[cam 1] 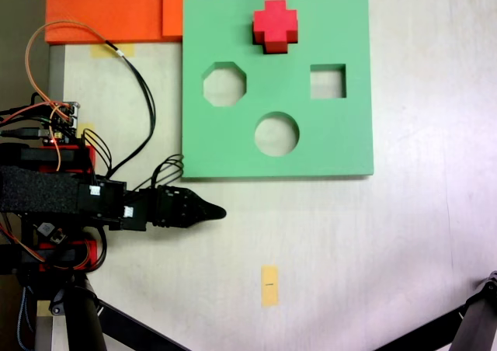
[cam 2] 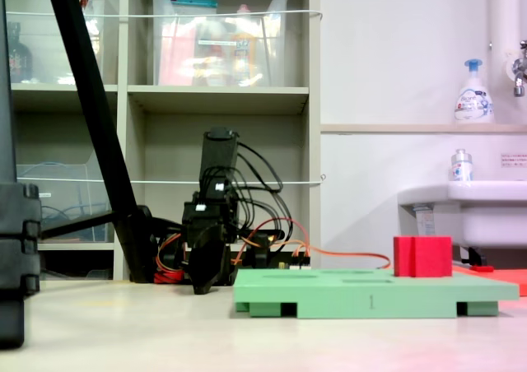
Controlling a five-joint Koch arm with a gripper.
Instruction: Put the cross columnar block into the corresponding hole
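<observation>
The red cross columnar block point(cam 1: 275, 25) stands upright on the green foam board point(cam 1: 233, 141), near the middle of its top edge in a fixed view. From the side, the block point(cam 2: 422, 257) rises above the board point(cam 2: 362, 294) at its right end. The corresponding hole is hidden; I cannot tell whether the block sits in it. Octagonal point(cam 1: 224, 85), square point(cam 1: 328, 81) and round point(cam 1: 276, 133) cutouts lie bare. My gripper point(cam 1: 219, 210) rests low beside the board's lower left corner, away from the block, its jaws together in one point with nothing between them. From the side the gripper point(cam 2: 202, 288) points down at the table.
Orange foam sheets point(cam 1: 116, 9) lie at the upper left, touching the board's corner. A yellow tape mark point(cam 1: 269, 285) sits on the white table below the board. Cables point(cam 1: 140, 87) loop by the arm's base, and tripod legs point(cam 1: 132, 328) cross the lower edge.
</observation>
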